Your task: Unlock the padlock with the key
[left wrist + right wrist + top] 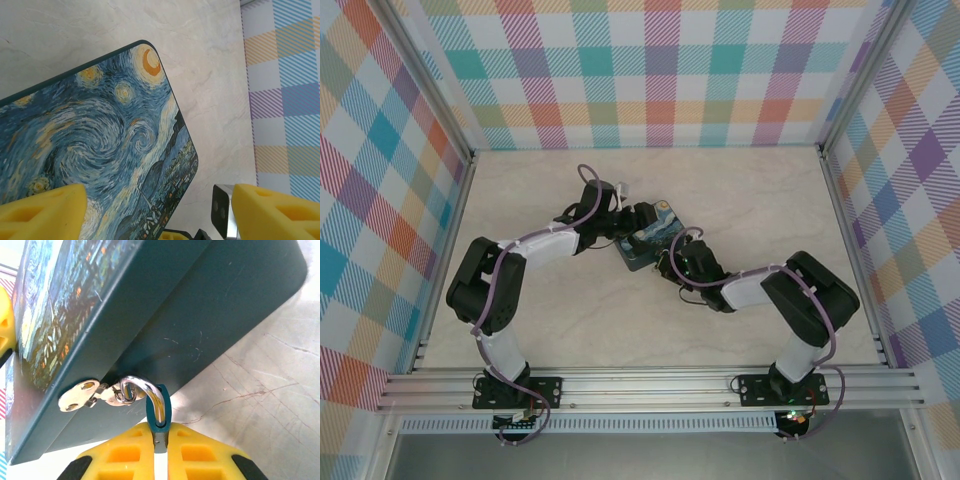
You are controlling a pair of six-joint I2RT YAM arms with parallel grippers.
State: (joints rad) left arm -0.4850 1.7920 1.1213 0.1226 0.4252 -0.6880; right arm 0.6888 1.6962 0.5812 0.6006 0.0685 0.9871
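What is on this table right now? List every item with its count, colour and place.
Starry Night tin box: one, dark blue with yellow swirls, table centre.
metal clasp: one, silver, on the tin's dark side wall.
padlock: one, teal body with silver shackle, shackle hooked through the clasp's ring.
table: one, pale marble pattern, under everything.
plaid walls: three, multicoloured, at left, back and right.
left gripper: one, yellow fingers, open, straddling a corner of the tin's lid.
right gripper: one, yellow fingers, shut on the key at the padlock.
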